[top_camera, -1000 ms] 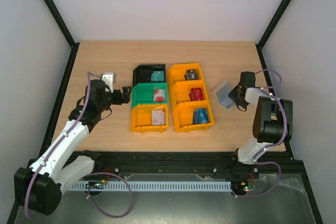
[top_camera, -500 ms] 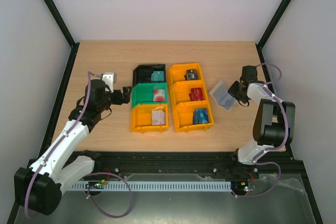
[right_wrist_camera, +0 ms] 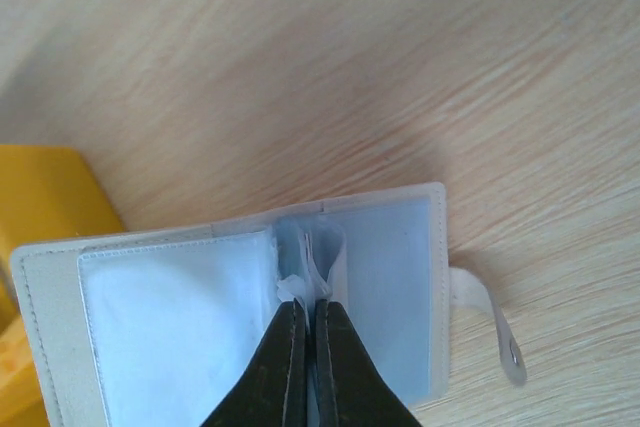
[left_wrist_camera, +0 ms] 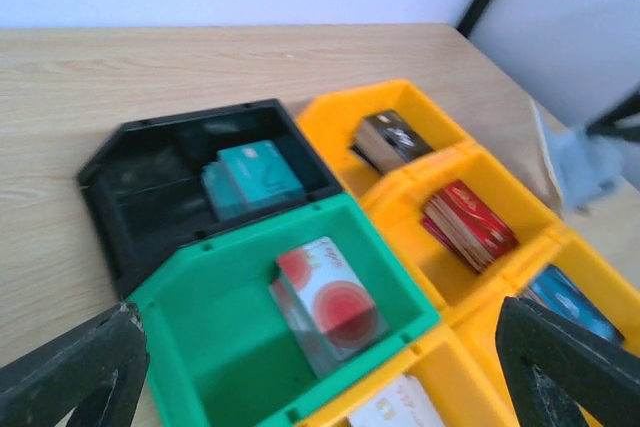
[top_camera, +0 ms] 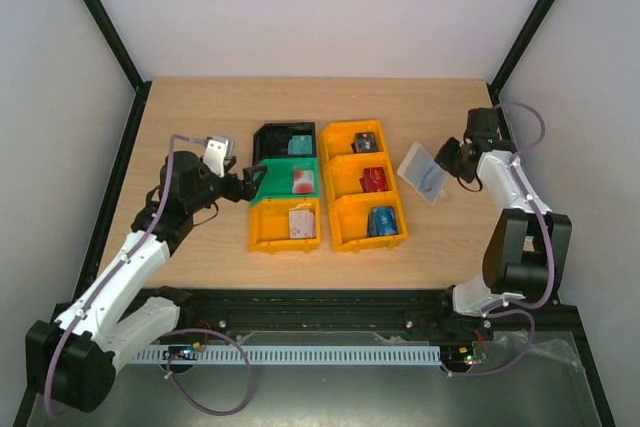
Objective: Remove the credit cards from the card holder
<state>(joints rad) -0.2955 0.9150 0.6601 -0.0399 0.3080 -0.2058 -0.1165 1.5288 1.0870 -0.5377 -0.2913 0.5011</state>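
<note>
The left jaws, nearest, are standing wide apart just beside the green bin [top_camera: 278, 187], having edged a little closer to it over the last second (they are gripping nothing). In the bins [top_camera: 370, 241] beyond them the credit cards [top_camera: 374, 179] are lying sorted, one colour to a bin, and none of them is shifting.

Farther off on the right comes the real change. The right jaws have finished closing and are now pinching a clear inner leaf of the card holder [top_camera: 422, 172]. A second ago that holder was lying flat on the counter [top_camera: 200, 107]. Now it is hanging open and tilted, apparently lifted clear, just beside the middle orange bin, with the right arm reaching further out than before. In the wrist view its snap tab [right_wrist_camera: 492, 319] is dangling loose, and the window pockets facing the camera are looking empty (whether a card is hiding in another leaf, I cannot tell).

My judgement is that the emptying is largely done and the holder is being raised to check it or move it aside.
</note>
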